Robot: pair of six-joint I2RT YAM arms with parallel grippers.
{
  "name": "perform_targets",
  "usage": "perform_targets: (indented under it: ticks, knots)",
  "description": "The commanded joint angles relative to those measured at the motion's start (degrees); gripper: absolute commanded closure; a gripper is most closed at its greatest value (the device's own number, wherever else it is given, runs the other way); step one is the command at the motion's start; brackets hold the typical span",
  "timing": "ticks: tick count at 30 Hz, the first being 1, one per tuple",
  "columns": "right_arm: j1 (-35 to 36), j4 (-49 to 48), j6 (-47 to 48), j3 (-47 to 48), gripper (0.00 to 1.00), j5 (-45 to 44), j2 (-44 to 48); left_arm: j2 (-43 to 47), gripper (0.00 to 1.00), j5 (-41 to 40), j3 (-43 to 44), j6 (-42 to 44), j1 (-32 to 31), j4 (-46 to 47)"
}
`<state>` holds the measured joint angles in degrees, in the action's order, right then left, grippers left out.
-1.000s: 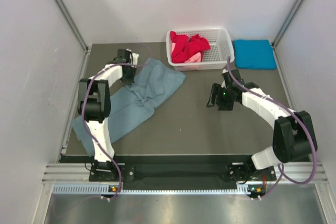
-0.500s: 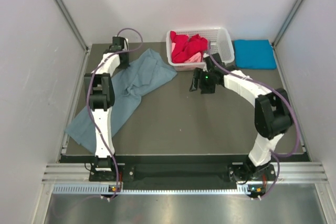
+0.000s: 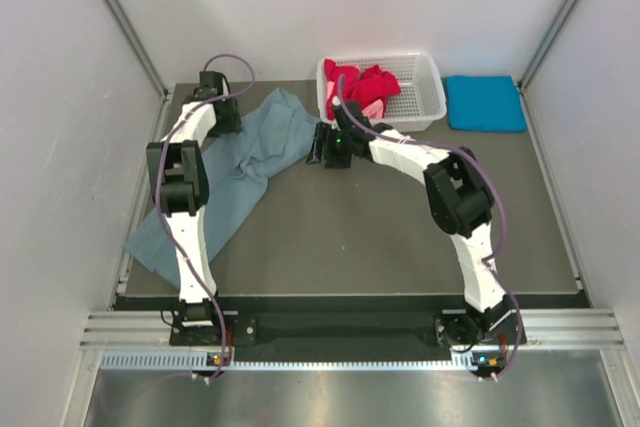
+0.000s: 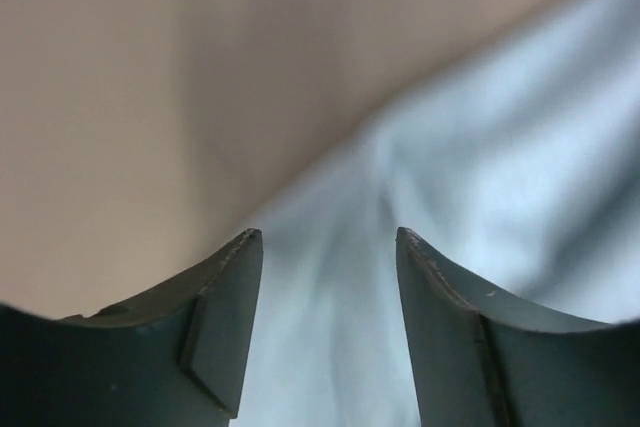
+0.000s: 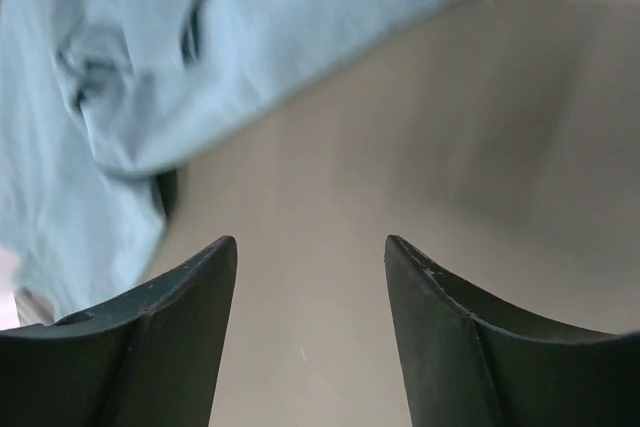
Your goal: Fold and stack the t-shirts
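The large grey-blue t-shirt point(image 3: 250, 162) lies crumpled along the left side of the table, running from the far middle to the near left edge. My left gripper point(image 3: 225, 122) is at its far left corner, open, and cloth point(image 4: 420, 147) shows below and between the fingers point(image 4: 225, 327). My right gripper point(image 3: 318, 147) stands open just right of the shirt's far edge, low over the bare table. In the right wrist view the shirt point(image 5: 150, 67) lies ahead to the left. Red and pink t-shirts point(image 3: 358, 87) sit in the basket. A folded turquoise t-shirt point(image 3: 485, 103) lies at the far right.
The white lattice basket point(image 3: 418, 95) stands at the far middle, close behind my right arm. Metal posts and white walls close in the table point(image 3: 400, 237) on the left, right and back.
My left gripper has gone from shut to open at the shirt's far left corner, after pulling it that way. My right arm has swung left from mid-table to the shirt's right edge.
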<state>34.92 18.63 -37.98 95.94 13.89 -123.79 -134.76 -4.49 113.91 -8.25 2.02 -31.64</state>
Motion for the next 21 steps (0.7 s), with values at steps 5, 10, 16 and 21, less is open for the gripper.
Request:
perform_targets:
  ticks: [5,10,16,21]
  knots:
    - [5.68,-5.63,-2.81,13.91,0.42,-15.19,-9.18,21.72,0.38,-1.48,-10.52,-5.28,-3.78,-3.34]
    - [7.45,-5.71,-4.29,18.76,0.43,-20.21,-14.37,34.87,0.41,0.7,-20.72,-9.76,-4.22,-5.89]
    - [7.45,-7.56,-6.14,24.81,0.5,-22.5,-21.65,52.71,0.41,4.05,-37.6,-14.51,-5.89,-4.49]
    - [7.1,-7.73,-1.95,35.86,0.65,-26.19,-27.64,64.08,0.42,6.95,-45.17,-18.29,-6.15,-6.15]
